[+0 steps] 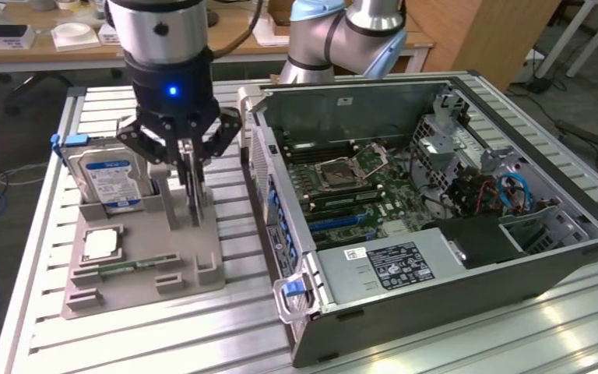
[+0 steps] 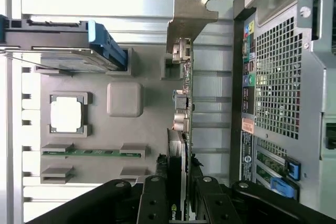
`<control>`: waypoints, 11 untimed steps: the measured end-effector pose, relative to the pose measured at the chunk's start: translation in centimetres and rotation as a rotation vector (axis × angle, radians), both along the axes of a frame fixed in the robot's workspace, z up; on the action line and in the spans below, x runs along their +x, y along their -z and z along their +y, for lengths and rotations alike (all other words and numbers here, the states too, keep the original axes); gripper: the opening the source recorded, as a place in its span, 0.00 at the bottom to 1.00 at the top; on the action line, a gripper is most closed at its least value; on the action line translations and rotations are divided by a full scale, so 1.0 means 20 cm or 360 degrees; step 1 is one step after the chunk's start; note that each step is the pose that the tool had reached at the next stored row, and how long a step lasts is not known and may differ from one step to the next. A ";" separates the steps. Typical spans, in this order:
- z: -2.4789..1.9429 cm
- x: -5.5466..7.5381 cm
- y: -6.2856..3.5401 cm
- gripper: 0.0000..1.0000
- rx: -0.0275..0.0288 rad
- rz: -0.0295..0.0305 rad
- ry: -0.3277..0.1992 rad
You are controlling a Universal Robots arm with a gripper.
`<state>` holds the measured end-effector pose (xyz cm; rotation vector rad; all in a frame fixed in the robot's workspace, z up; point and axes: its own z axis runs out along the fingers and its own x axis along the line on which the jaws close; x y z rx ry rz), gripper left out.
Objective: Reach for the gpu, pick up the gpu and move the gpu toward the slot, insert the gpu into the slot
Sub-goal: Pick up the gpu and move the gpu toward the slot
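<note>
1. The gpu carries white lettering on its edge, of which only "NVI" can be read. It is a thin dark card seen edge-on, with a bent silver metal bracket at one end.
2. The card is held upright above a matte grey moulded holder, just beside the open computer case.
3. The gripper, black with a lit blue dot on its body, has its fingers pressed against both faces of the card.
4. The hard drive wears a blue-and-white label, its print too small to read.
5. A square silver processor chip lies flat in the holder.
6. The power supply's white-and-black label is illegible.
7. The table is ribbed aluminium.
</note>
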<state>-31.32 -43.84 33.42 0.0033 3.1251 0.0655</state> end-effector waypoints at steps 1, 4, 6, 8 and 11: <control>0.000 0.00 -0.022 0.26 0.00001 0.00001 0.0000; 0.000 0.00 -0.089 0.26 0.00000 0.00001 0.0000; 0.000 0.00 -0.136 0.26 0.00000 0.00001 0.0000; 0.000 0.00 -0.176 0.26 0.00000 0.00000 0.0000; 0.000 0.00 -0.213 0.26 0.00000 0.00000 0.0000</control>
